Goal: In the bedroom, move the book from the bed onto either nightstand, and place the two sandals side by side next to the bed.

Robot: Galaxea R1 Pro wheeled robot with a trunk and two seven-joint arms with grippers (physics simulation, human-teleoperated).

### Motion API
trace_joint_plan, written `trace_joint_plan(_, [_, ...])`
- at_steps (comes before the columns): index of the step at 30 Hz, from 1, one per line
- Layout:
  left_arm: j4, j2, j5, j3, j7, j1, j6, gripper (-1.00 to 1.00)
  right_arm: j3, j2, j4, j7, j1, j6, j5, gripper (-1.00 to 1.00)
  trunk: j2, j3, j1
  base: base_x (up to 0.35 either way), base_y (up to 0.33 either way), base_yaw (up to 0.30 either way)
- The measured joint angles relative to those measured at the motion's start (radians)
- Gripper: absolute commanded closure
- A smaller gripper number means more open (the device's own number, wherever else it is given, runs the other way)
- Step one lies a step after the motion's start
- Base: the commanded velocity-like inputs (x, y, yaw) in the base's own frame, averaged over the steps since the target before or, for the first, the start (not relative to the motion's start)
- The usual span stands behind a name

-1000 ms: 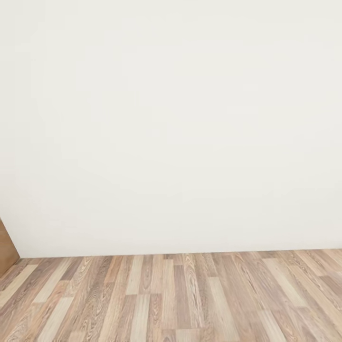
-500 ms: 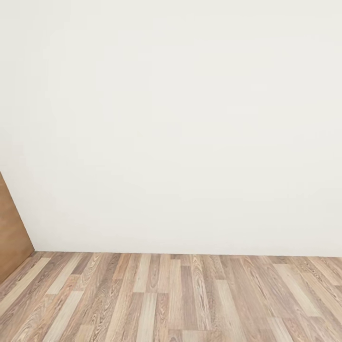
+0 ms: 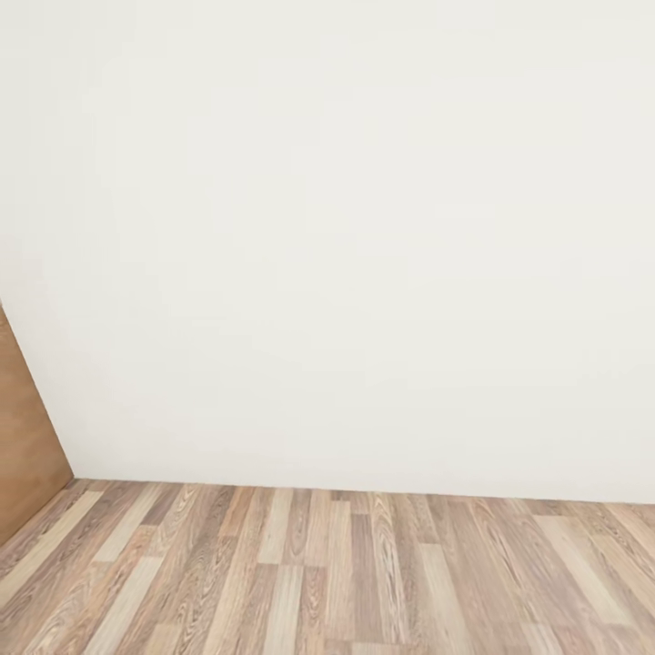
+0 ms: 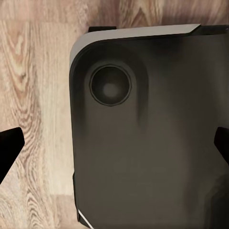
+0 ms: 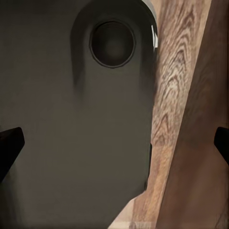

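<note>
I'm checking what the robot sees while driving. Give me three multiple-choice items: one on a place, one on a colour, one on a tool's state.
1. The brown wooden panel in the head view is at the
A. left edge
B. right edge
C. top

2. The wall is
A. blue
B. white
C. green

3. The left tool's fingertips are
A. pressed together
B. gripping a sandal
C. far apart

Answers:
A, the panel meets the left edge.
B, the wall is plain white.
C, the left tool has tips at opposite edges.

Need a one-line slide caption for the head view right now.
In transit: bare white wall meeting wood-plank floor, with a brown wooden panel at the left edge.
</note>
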Motion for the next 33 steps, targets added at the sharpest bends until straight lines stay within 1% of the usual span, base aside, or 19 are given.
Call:
trace_joint_plan(10, [0.000, -0.003, -0.001, 0.000, 0.000, 0.000, 0.000, -1.00, 0.000, -0.001, 0.001, 0.000, 0.000, 0.000, 0.000, -1.00, 0.000, 0.000, 0.000, 0.034, -0.025, 0.169])
trace_joint_plan(26, [0.000, -0.005, 0.000, 0.000, 0.000, 0.000, 0.000, -1.00, 0.000, 0.000, 0.003, 0.000, 0.000, 0.000, 0.000, -1.00, 0.000, 0.000, 0.000, 0.005, -0.004, 0.043])
trace_joint_plan(33, [0.000, -0.005, 0.000, 0.000, 0.000, 0.000, 0.000, -1.00, 0.000, 0.000, 0.004, -0.001, 0.000, 0.000, 0.000, -1.00, 0.000, 0.000, 0.000, 0.001, -0.001, 0.132])
